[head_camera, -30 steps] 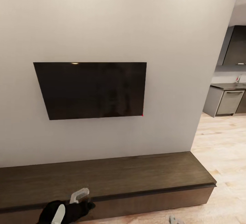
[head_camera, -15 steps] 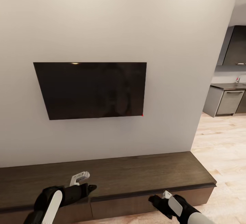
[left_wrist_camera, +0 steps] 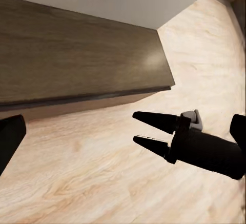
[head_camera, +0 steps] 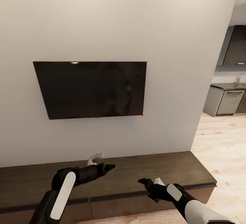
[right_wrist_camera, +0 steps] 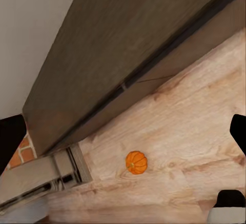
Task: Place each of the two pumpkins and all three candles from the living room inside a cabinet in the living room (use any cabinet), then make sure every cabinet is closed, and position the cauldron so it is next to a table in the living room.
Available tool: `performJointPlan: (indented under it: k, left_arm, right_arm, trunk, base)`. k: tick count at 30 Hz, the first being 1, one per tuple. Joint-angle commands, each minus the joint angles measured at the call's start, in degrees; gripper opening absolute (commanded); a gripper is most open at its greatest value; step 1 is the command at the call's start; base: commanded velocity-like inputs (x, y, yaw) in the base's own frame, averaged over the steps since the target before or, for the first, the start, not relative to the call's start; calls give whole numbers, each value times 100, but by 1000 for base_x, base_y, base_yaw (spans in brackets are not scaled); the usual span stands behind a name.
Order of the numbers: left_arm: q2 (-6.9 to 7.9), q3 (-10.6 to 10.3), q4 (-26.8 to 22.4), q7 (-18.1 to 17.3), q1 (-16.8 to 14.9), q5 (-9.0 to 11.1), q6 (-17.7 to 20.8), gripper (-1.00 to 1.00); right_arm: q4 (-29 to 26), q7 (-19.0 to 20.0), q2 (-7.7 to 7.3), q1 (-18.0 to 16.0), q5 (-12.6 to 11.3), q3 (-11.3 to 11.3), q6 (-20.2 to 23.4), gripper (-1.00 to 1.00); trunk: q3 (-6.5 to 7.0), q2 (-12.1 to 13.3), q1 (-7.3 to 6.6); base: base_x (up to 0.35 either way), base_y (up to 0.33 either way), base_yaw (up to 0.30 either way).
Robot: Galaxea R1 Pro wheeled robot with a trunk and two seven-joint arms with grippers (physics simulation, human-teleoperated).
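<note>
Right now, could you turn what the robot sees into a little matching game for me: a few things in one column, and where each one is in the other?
Things:
1. television
2. pumpkin
3. cabinet
4. kitchen counter

Places:
A. lying on the pale wood floor in front of the cabinet
B. hanging on the white wall
C. far off, past the wall's right edge
D. low along the foot of the wall, drawers shut

Pairs: 1-B, 2-A, 3-D, 4-C
</note>
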Motion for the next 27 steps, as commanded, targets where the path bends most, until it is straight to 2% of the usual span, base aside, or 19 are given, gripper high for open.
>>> performJointPlan:
  k: [1, 7, 9, 12, 16, 17, 20, 22, 23, 27]
  left_arm:
    - [-40, 5, -3, -60, -87, -48, 23, 100]
    - [-96, 2, -3, -68, -491, 2, 44, 100]
    - [-100, -16, 2, -70, -799, 158, 49, 100]
    - [-96, -51, 7, -70, -987, 368, 51, 100]
    - [-89, -65, 42, -69, -1064, 655, 52, 100]
    - [-86, -62, 52, -66, -1076, 757, 52, 100]
    - [-82, -57, 57, -67, -1084, 883, 52, 100]
    - [-80, -55, 58, -65, -1088, 949, 52, 100]
    - [-78, -43, 101, -63, -1140, 1173, 52, 100]
    - [-82, -43, 255, -54, -1327, 1476, 46, 100]
  right_arm:
    - [0, 122, -1, -5, 2, 9, 20, 100]
    - [4, 513, 1, 5, 7, 23, -11, 100]
    - [4, 563, 0, 13, 8, 25, -29, 100]
    - [4, 582, -1, 18, 6, 20, -35, 100]
    - [4, 640, -3, 26, 8, 17, -33, 100]
    - [4, 764, -15, 28, 1, 17, -4, 100]
    - [4, 1123, -72, 34, 4, 16, 14, 100]
    - [6, 1208, -86, 35, 2, 16, 16, 100]
    - [5, 1307, -114, 37, -17, 11, 21, 100]
    - [5, 1365, -183, 39, -28, 2, 50, 100]
  trunk:
    - [-29, -50, 24]
    - [-136, -291, 156]
    - [-172, -371, 200]
    - [-226, -491, 266]
    - [-298, -652, 354]
    - [-316, -692, 376]
    - [-370, -812, 441]
    - [-406, -892, 485]
    - [-424, -932, 507]
    - [-495, -1093, 595]
  base:
    - [0, 0, 0]
    - [0, 0, 0]
    - [0, 0, 0]
    - [0, 0, 0]
    - [0, 0, 0]
    - [0, 0, 0]
    - [0, 0, 0]
    - [0, 0, 0]
    - [0, 0, 0]
    - [0, 0, 0]
